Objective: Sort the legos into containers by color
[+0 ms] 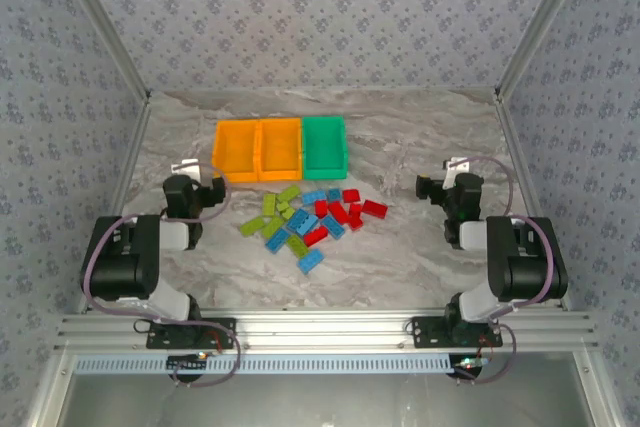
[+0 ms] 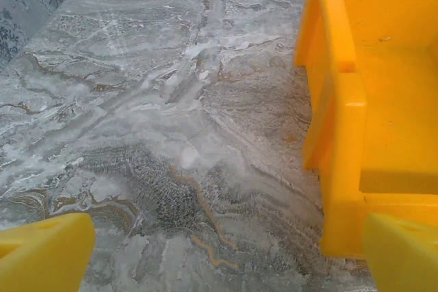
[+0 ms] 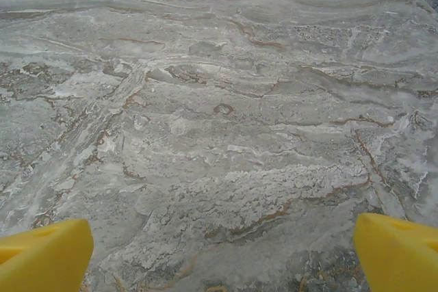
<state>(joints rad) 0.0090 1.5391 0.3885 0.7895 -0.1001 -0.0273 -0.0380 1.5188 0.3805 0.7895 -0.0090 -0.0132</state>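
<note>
In the top view, three bins stand in a row with walls touching at the upper centre of the table point(image 1: 430, 137): the left orange bin point(image 1: 237, 150), the middle orange bin point(image 1: 280, 147) and the green bin point(image 1: 325, 144). The legos point(image 1: 312, 219) lie in a loose heap just below the bins at frame centre, with green bricks mostly at left, blue in the middle and red at right. Several bricks overlap, and they are too small to count reliably.

The left gripper point(image 1: 208, 190) sits left of the heap, near the lower left corner of the left orange bin. The right gripper point(image 1: 435, 187) sits well apart at right.

In the left wrist view, the yellow fingers point(image 2: 44, 254) are cut off at the lower corners. They are spread wide, with bare marble between them. The left orange bin is cropped by the top and right edges, and whether the right finger touches it cannot be told.

In the right wrist view, the fingers point(image 3: 41, 254) are likewise spread wide over bare table.
</note>
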